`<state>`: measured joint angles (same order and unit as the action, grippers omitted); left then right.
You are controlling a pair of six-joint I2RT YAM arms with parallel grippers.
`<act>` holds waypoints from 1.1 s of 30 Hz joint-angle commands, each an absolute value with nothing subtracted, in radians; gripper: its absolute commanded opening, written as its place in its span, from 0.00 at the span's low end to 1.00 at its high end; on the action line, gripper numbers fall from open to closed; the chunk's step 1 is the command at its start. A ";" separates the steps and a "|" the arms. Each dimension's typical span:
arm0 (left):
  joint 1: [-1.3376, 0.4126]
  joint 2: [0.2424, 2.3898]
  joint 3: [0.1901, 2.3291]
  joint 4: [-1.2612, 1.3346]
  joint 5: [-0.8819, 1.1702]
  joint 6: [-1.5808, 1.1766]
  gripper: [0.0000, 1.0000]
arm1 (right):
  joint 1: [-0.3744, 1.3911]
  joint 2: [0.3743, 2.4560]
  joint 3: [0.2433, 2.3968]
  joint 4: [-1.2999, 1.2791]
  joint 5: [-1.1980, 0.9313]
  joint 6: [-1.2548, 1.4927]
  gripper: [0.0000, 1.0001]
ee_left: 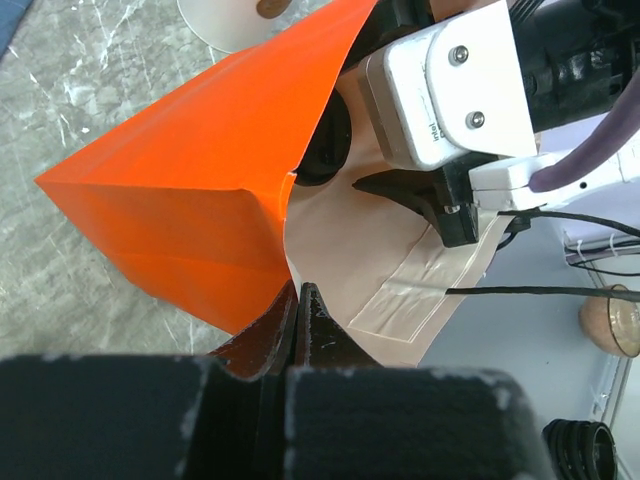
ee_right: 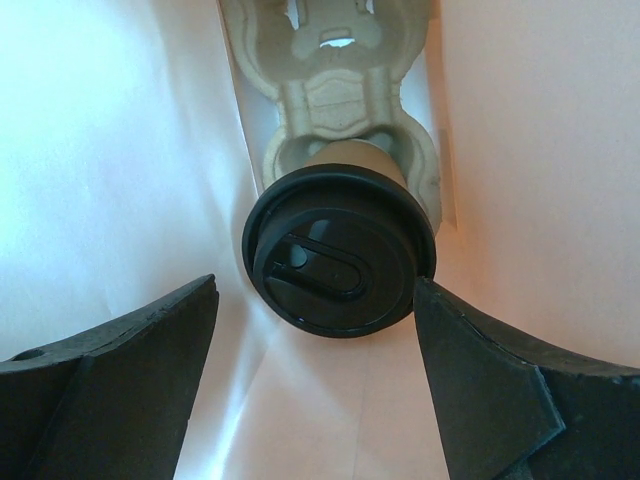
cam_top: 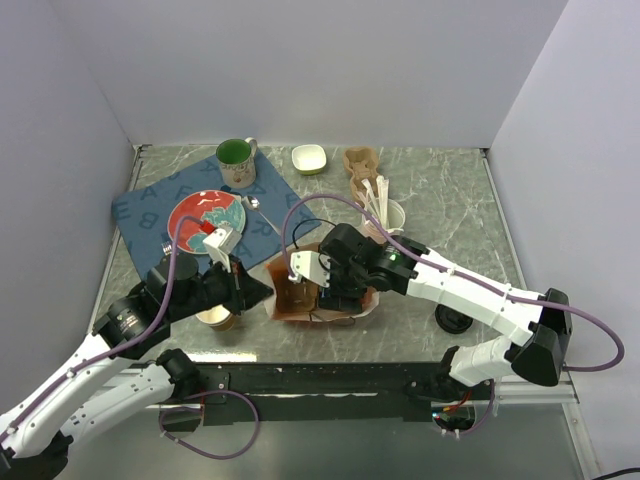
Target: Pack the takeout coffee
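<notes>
The step in hand looks like the placing of the takeout coffee (ee_right: 335, 265) inside the orange paper bag (ee_left: 200, 190), and it appears close to done. In the right wrist view the cup with its black lid sits in the near pocket of a moulded pulp cup carrier (ee_right: 330, 90), with the bag's pale inner walls on both sides. The right claw (ee_right: 315, 290) is released: its fingers stand wide to either side of the lid, the one on the right of that view at or just beside the lid's rim, the other well apart from it, so nothing is gripped. The left claw (ee_left: 303, 300) is clenched on the bag's edge, pinching the paper and holding the mouth open, and the right arm's wrist reaches in through that opening. From above, the bag rests on the surface (cam_top: 450, 200) between the two arms. Whether the cup is pressed fully down into its pocket cannot be told. The next move calls for closing the right claw again inside the bag, then opening it once more, without dragging the carrier, while the left claw holds the opening steady; a sideways pull could tip the cup.
</notes>
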<state>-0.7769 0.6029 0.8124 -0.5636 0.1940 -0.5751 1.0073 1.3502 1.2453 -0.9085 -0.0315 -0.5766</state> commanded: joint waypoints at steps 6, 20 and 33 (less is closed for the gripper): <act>-0.779 0.615 0.867 -0.580 0.132 -0.626 0.14 | 0.999 1.371 1.357 -0.949 -0.044 -0.555 0.81; -0.781 0.670 0.928 -0.589 0.029 -0.588 0.52 | 0.999 1.422 1.450 -0.962 -0.071 -0.569 0.66; -0.781 0.710 0.999 -0.614 -0.071 -0.499 0.76 | 0.988 1.456 1.575 -0.930 -0.002 -0.534 0.62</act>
<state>-0.7769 0.7105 0.9504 -0.6182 -0.0242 -0.5385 1.0019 1.4612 1.5047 -0.9596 -0.0372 -0.5606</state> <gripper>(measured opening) 0.737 0.623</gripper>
